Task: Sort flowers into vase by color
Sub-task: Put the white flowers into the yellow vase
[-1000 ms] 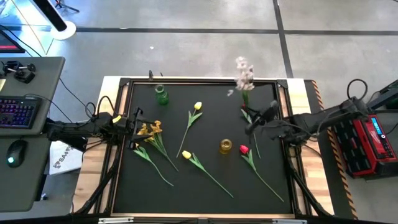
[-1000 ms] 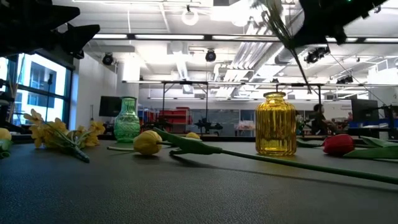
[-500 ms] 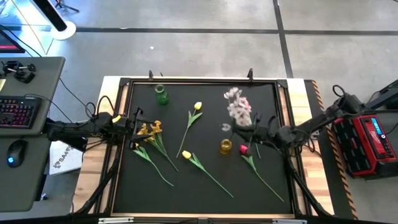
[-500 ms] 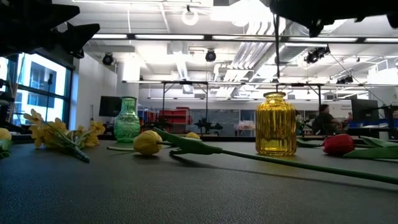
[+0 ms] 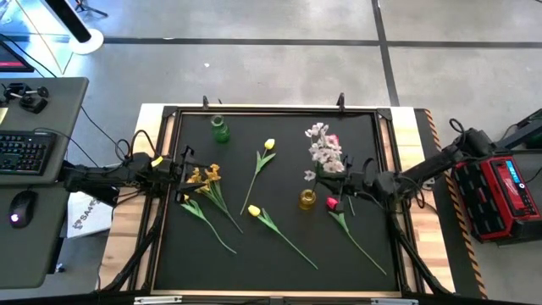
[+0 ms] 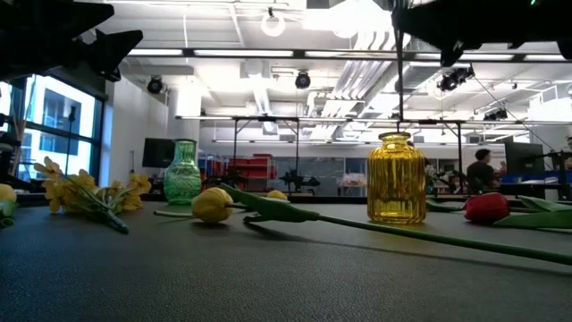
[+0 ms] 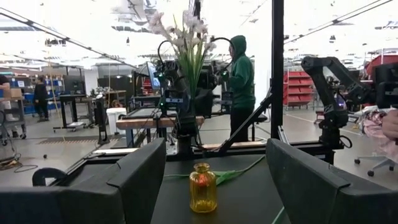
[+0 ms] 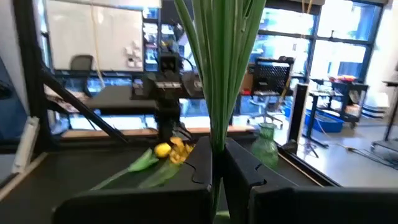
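Over the black table (image 5: 279, 246), we have the right arm reaching in from the right side, its right gripper (image 5: 349, 181) clamped tight on the green stems of the pale pink-white blossom sprig (image 5: 323, 149), with what appears to be a red bloom (image 5: 332, 141) lying on the table behind it. The sprig hangs upright, stem tip at the mouth of the yellow vase (image 5: 307, 199), which stands near the table's middle right; whether the tip has entered the neck we cannot tell from the level view, where a thin stem (image 6: 398, 72) drops straight toward the vase rim. To do this step well, we judge that the stem should stay vertical and centred over the narrow opening, go down slowly so it neither catches the rim nor tips the light glass, and be released only once it is well inside. The left gripper (image 5: 179, 172) waits at the left edge, fingers spread and empty. The rest lie flat: an orange-yellow sprig (image 5: 206, 177) at left, two yellow tulips (image 5: 269, 145) mid-table, a second red bloom (image 5: 332, 203) just right of the vase. A green vase (image 5: 220, 129) stands at the far edge.
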Robot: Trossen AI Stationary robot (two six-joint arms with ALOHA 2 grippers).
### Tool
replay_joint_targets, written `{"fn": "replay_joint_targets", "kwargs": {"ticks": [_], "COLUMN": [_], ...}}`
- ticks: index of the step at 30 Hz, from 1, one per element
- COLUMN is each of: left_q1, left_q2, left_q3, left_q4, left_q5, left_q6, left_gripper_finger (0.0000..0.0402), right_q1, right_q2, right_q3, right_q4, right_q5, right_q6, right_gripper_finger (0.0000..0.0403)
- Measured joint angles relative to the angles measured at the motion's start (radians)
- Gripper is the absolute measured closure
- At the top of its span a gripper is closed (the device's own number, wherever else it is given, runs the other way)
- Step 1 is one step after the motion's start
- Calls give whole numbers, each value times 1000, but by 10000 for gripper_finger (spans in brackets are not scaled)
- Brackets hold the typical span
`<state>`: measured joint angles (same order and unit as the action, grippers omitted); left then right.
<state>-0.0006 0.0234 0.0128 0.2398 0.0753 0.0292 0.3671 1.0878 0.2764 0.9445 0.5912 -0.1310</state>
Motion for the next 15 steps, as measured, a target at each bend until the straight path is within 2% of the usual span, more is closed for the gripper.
{"fn": "replay_joint_targets", "kwargs": {"ticks": [7,15], "left_q1": [0,0], "left_q2": [0,0], "left_q3": [0,0], "left_q4": [2,2], "left_q5": [0,0], "left_q6": [-2,-18], "left_gripper_finger": [136,136], "right_q1": [-45,-53], "right_q2": [115,167], "right_q3": [0,1], "right_q4": [65,68], "right_q5": [0,0], "right_q6": [-5,1], "right_gripper_finger": [403,397]}}
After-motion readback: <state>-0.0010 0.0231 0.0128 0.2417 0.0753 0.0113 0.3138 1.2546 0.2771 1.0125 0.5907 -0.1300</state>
